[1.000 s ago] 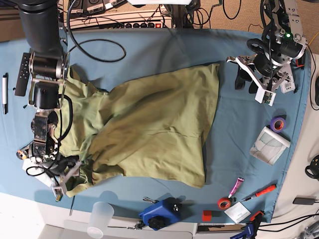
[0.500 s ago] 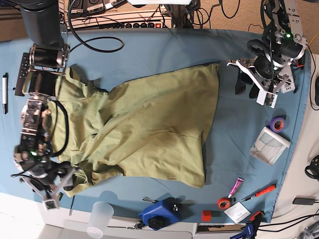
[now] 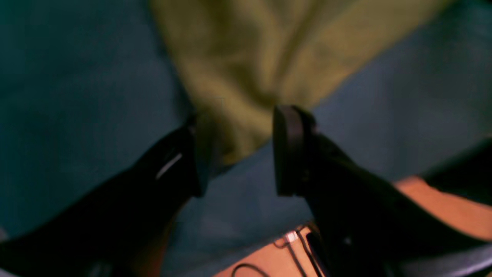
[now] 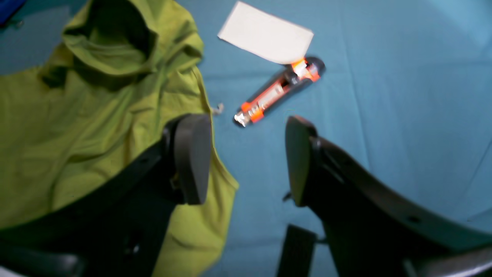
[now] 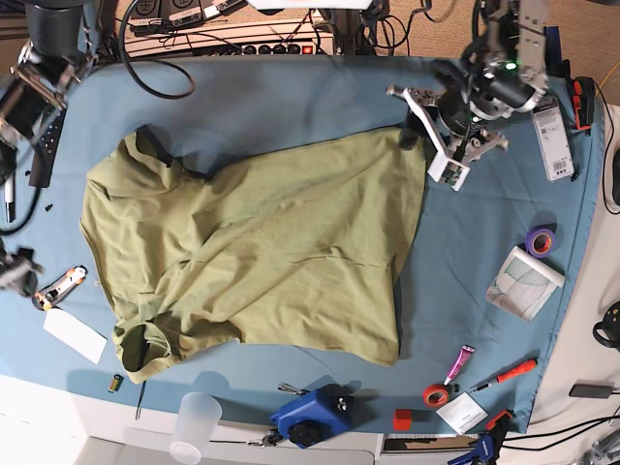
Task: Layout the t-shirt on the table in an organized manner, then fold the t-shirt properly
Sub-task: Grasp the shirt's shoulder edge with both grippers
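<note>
Hovering over the hem corner of the t-shirt (image 5: 262, 262), the left gripper (image 3: 238, 154) has its fingers parted with nothing held — cloth shows between them, unpinched. The right gripper (image 4: 246, 157) stands wide, empty, beside the sleeve edge. The shirt lies rumpled across the tabletop (image 5: 291, 107). A shallow pinch could slip off, and the orange utility knife (image 4: 276, 92) nearby could snag — or get dragged.

Just ahead of your right end effector (image 4: 248, 157) lie an orange utility knife (image 4: 277, 91) and, touching its far end, a white card (image 4: 266, 37).
</note>
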### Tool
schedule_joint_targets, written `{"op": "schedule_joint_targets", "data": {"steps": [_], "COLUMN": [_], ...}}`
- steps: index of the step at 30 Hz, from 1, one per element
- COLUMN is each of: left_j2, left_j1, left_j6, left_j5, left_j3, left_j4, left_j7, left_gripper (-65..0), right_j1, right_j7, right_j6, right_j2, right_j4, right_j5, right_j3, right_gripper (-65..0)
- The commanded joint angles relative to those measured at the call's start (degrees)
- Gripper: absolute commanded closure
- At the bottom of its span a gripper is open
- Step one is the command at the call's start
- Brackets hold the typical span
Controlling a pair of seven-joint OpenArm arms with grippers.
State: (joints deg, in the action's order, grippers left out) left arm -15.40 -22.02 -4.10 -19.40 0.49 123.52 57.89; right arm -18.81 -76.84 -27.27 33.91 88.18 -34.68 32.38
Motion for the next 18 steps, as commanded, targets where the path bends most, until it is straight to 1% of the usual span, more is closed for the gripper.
{"op": "schedule_joint_targets", "data": {"steps": [1, 2, 4, 7, 10, 12, 15, 18], "left_j2": [-0.1, 0.1, 0.4, 1.2, 2.0, 2.1, 2.1, 2.1], "left_j1": [0.3, 0.3, 0.3, 0.3, 0.3, 0.3, 0.3, 1.5], "left_j6": [0.8, 1.4, 1.6, 1.6, 1.6, 1.6, 1.6, 1.5], "left_j5": [0.5, 1.3, 1.7, 1.8, 1.9, 1.9, 2.5, 0.6], "left_j3": [0.7, 1.1, 1.2, 1.2, 1.2, 1.2, 1.2, 1.2], "left_j4": [0.7, 0.4, 0.3, 0.3, -0.5, -1.8, -4.7, -8.5], "left_j7": [-0.8, -0.8, -0.7, -0.3, -0.4, -0.5, -0.7, -0.9], "left_gripper": [-27.1, -27.1, -27.1, -27.1, -27.1, -27.1, -27.1, -27.1], "right_j1": [0.2, 1.4, 3.9, 8.1, 12.7, 16.0, 20.5, 24.1], "right_j7": [0.0, -1.0, -3.0, -3.2, -3.2, -3.2, -3.2, -3.2], "right_j6": [-0.8, -1.7, -3.2, -4.3, -5.6, -6.5, -7.8, -8.2], "right_j2": [2.0, 2.2, 2.3, 2.3, 2.3, 2.3, 2.3, 2.1], "right_j4": [0.9, 0.9, 0.9, 0.9, 0.9, 0.9, 0.9, 0.9], "right_j5": [-1.7, -3.0, -5.2, -9.7, -14.2, -16.3, -18.6, -20.4], "right_j3": [2.4, 4.7, 9.8, 17.0, 22.2, 24.4, 25.9, 25.9], "right_gripper": [-31.4, -31.4, -31.4, -31.4, -31.4, -31.4, -31.4, -31.4]}}
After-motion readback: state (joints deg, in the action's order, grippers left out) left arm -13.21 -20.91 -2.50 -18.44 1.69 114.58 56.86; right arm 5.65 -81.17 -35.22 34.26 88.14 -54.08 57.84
